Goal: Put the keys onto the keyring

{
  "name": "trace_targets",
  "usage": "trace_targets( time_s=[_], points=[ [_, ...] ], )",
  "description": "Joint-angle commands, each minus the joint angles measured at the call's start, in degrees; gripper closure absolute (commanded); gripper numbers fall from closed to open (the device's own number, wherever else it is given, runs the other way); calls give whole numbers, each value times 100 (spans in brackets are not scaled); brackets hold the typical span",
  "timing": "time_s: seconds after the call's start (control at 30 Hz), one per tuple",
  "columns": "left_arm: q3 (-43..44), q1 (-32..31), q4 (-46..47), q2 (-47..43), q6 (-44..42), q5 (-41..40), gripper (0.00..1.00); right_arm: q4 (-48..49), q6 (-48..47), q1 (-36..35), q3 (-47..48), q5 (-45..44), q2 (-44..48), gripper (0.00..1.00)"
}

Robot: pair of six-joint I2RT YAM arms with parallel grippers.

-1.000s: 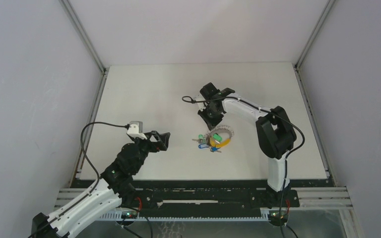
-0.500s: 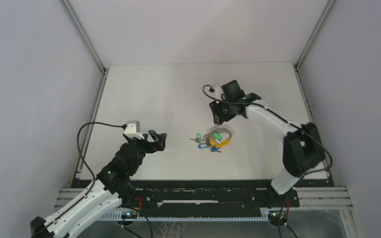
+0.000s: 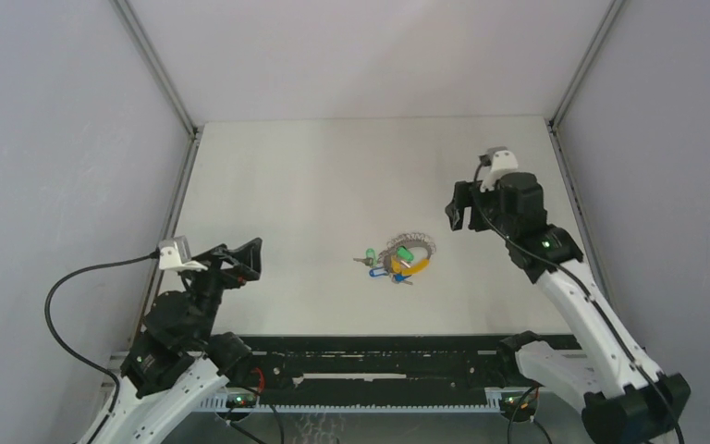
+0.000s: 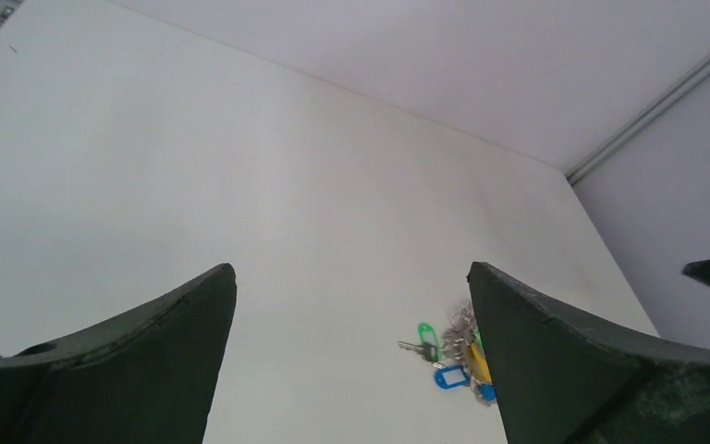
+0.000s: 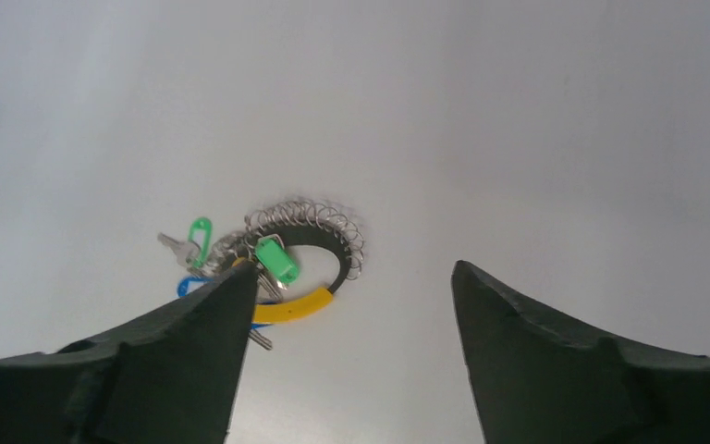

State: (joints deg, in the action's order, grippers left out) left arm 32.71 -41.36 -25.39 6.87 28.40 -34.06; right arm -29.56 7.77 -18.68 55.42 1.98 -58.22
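Note:
The keyring (image 3: 410, 245) lies flat mid-table, a silvery coiled loop with a yellow band (image 3: 409, 268). The keys, with green (image 3: 405, 253) and blue (image 3: 397, 276) plastic heads, are bunched at its left side. In the right wrist view the keyring (image 5: 312, 218), a green key tag (image 5: 277, 260) and the yellow band (image 5: 292, 306) lie beside the left finger. My right gripper (image 3: 462, 207) hangs open to the right of the bunch, empty. My left gripper (image 3: 240, 258) stands open far to the left, empty. The left wrist view shows the keys (image 4: 428, 339) near its right finger.
The white table (image 3: 296, 176) is fenced by grey walls with metal rails at its left (image 3: 177, 203) and right (image 3: 578, 203) edges. A black rail (image 3: 379, 347) with both arm bases runs along the near edge.
My right arm has drawn back from over the keyring to the right and its jaws have opened wide. My left arm has pulled back left and up. The keyring stayed put.

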Motion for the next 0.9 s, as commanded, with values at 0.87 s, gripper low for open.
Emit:
trace_targets(
  time_s=[0.87],
  points=[
    [245,14,-231,-1560,-757,281,0,-263,172,-13,-1090,-1227,4168,0]
  ],
)
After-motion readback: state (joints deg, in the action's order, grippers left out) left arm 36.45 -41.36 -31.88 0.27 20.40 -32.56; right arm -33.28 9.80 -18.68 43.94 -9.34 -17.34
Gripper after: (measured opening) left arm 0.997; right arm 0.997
